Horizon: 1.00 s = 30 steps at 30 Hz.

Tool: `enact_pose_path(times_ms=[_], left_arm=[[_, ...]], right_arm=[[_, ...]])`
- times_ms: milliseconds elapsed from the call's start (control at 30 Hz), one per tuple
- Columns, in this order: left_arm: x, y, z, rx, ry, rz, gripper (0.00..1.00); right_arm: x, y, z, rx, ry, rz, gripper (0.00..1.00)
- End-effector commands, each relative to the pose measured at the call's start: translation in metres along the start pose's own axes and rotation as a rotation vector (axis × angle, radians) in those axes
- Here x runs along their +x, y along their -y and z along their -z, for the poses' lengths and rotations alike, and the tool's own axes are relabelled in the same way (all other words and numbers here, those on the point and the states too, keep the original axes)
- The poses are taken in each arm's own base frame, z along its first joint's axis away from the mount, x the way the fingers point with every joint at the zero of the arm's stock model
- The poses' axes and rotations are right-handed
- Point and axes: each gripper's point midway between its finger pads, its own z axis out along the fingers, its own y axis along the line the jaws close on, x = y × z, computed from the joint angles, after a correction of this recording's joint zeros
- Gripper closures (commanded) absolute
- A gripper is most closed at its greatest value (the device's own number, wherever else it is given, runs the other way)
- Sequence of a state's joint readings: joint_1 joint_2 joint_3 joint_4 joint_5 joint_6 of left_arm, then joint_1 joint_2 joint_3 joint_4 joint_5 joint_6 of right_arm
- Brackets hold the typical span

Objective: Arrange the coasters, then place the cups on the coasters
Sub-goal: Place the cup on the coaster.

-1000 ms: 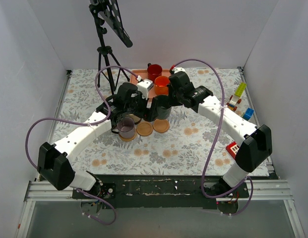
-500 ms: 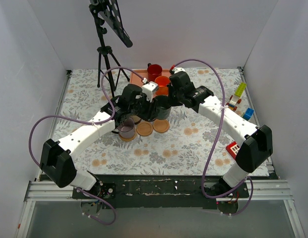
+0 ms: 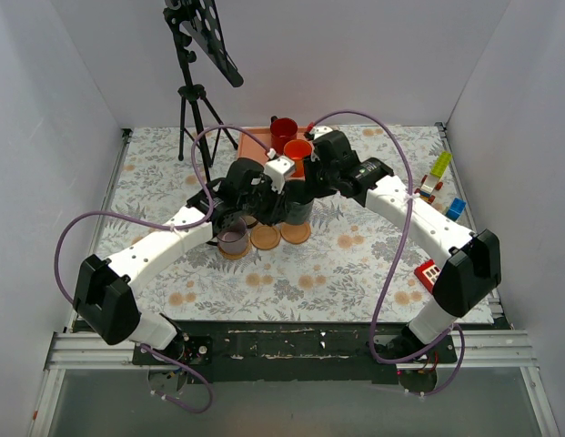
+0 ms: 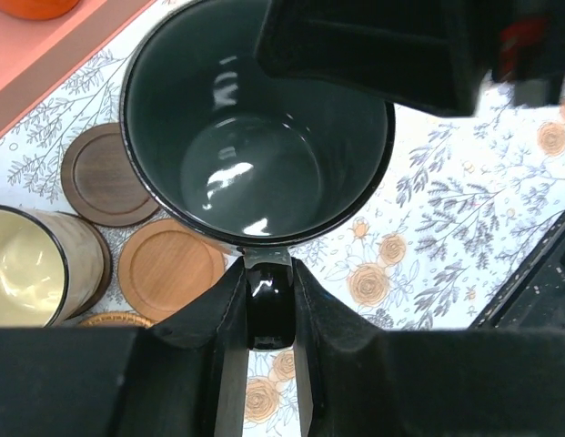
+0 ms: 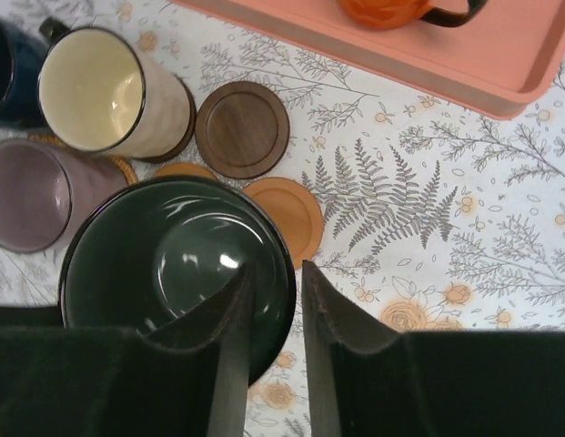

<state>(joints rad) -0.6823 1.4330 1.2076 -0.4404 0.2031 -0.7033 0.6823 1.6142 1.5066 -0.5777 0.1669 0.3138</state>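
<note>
Left end effector: my left gripper (image 4: 268,282) is closed on the handle of the dark green cup (image 4: 255,118). The handle sits between both fingers at the lower centre of the left wrist view, and I see no gap on either side.
Seated cups: in the right wrist view the grey-lilac cup (image 5: 32,196) is at the left edge and the cream cup (image 5: 91,86) at the upper left. Each stands on a coaster that shows only as a sliver under its base.
Cup in hand: the dark green cup is upright at the centre of the overhead view, above the row of coasters. I cannot tell how high it is off the table.
Free coasters: the dark brown coaster (image 5: 243,129) lies upper centre and the tan coaster (image 5: 287,214) at centre, just right of the cup's rim. A third coaster is mostly hidden behind the cup.
Right end effector: my right gripper (image 5: 277,278) straddles the cup's rim, one finger inside and one outside. The jaws stand far wider than the wall, so they are not pinching it.
Tray: the pink tray (image 5: 500,64) at the upper right holds the orange cup (image 5: 382,9).
Step in hand, as I judge it: the cup passes to my left arm alone, then goes down on a free coaster.
Method advised: lift the right fingers straight up clear of the rim before the left arm moves sideways. Keep the cup level, centre its base over one coaster, and lower it vertically.
Risk: a handle-only grip lets the cup swing, and a late right retreat could catch the rim.
</note>
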Motion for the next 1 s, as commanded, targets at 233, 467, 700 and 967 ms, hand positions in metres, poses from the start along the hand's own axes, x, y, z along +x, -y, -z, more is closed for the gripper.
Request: enact_pose_path(times_ms=[233, 467, 700, 967], left_arm=[[0.000, 0.009, 0.023, 0.067, 0.052, -0.078, 1.00], [0.000, 0.020, 0.034, 0.121, 0.075, -0.090, 1.00], [0.011, 0.019, 0.041, 0.111, 0.054, -0.101, 1.00], [0.013, 0.020, 0.045, 0.105, 0.053, -0.103, 1.00]], right_arm=[[0.004, -0.019, 0.030, -0.327, -0.038, 0.289, 0.52], [0.016, -0.020, 0.035, -0.519, -0.120, 0.321, 0.49], [0.012, -0.032, 0.036, -0.619, -0.150, 0.326, 0.46], [0.014, -0.036, 0.019, -0.656, -0.194, 0.339, 0.46]])
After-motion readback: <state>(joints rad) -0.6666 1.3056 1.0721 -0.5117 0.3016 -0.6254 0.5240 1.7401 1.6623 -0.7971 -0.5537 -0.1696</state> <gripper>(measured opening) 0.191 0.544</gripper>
